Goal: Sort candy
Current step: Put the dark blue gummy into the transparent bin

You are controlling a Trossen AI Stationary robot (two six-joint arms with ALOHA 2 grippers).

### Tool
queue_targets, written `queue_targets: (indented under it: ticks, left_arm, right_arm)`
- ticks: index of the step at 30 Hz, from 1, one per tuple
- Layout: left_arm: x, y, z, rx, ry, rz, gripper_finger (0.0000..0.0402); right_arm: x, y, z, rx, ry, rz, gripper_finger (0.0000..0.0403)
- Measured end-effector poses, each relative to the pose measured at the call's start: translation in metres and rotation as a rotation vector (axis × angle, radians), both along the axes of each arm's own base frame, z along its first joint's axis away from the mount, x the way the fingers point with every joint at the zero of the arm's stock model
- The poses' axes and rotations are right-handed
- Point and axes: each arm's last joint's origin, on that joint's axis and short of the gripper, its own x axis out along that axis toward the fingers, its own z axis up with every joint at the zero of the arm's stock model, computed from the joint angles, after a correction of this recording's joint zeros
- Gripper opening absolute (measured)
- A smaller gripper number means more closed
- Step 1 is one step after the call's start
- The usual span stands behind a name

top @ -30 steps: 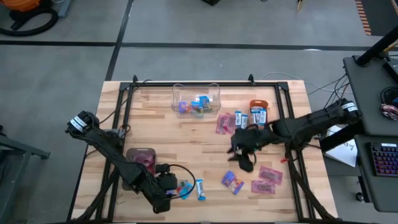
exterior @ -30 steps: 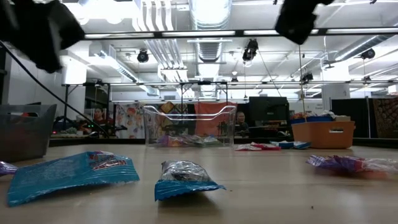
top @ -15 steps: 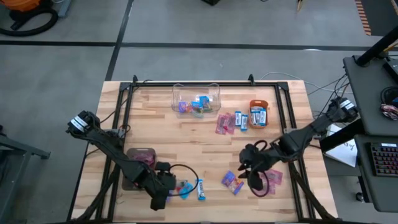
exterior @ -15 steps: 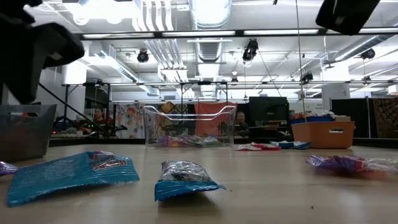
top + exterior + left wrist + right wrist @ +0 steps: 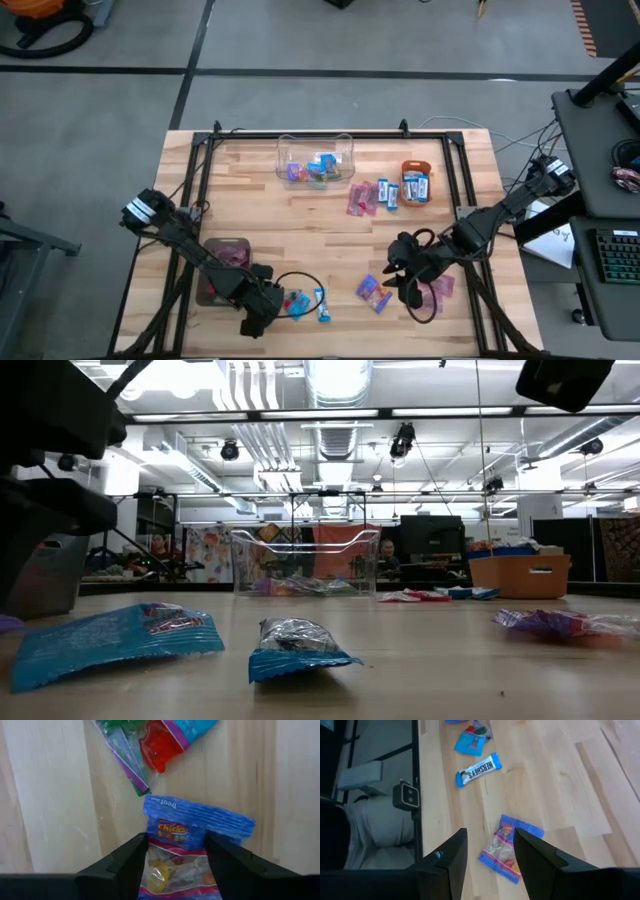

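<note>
Candy lies scattered on the wooden table. My left gripper is low over the near left of the table, pointing steeply down and open, one finger on either side of a blue-topped clear packet lying flat. In the high view the left gripper hides that packet. A teal-and-red packet and a blue-and-white bar lie just beyond it. My right gripper hangs open high above a purple-blue packet. Nothing is between its fingers.
A clear plastic box with some candy stands at the far middle, with a small orange bowl to its right. More packets lie between them. A grey container sits beside the left arm. Pink packets lie near right.
My left gripper has sunk toward the table and tipped more steeply down, over the packet at the near left. My right gripper has swung from the table's middle toward the near edge, rolling as it went, and now holds nearly still. No candy has moved.
</note>
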Motion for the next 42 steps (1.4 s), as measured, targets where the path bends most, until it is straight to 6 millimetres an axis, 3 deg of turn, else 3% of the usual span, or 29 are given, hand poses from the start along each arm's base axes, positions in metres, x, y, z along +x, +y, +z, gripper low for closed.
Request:
queue_targets:
  ticks: [7,18,24,27,34,42]
  left_arm:
    - [0.001,0.001,-0.003,0.034,-0.01,-0.03,0.0155]
    - [0.004,0.004,-0.004,0.043,-0.018,-0.021,0.0031]
    - [0.005,0.005,-0.001,0.035,-0.023,-0.018,0.0005]
    - [0.005,0.005,0.009,0.042,-0.018,-0.031,0.0003]
    - [0.014,0.009,0.053,0.034,-0.079,-0.077,0.0002]
    - [0.031,0.043,0.091,0.191,-0.149,-0.158,0.0002]
  right_arm:
    - [0.0,0.0,0.0,0.015,0.006,-0.017,0.015]
    - [0.0,-0.001,0.0,-0.032,-0.018,-0.014,0.015]
    - [0.001,-0.001,0.0,-0.047,-0.024,-0.006,0.015]
    - [0.001,-0.001,0.0,-0.057,-0.027,0.004,0.015]
    - [0.001,-0.001,0.0,-0.077,-0.035,0.023,0.015]
    - [0.001,-0.002,0.0,-0.112,-0.052,0.02,0.015]
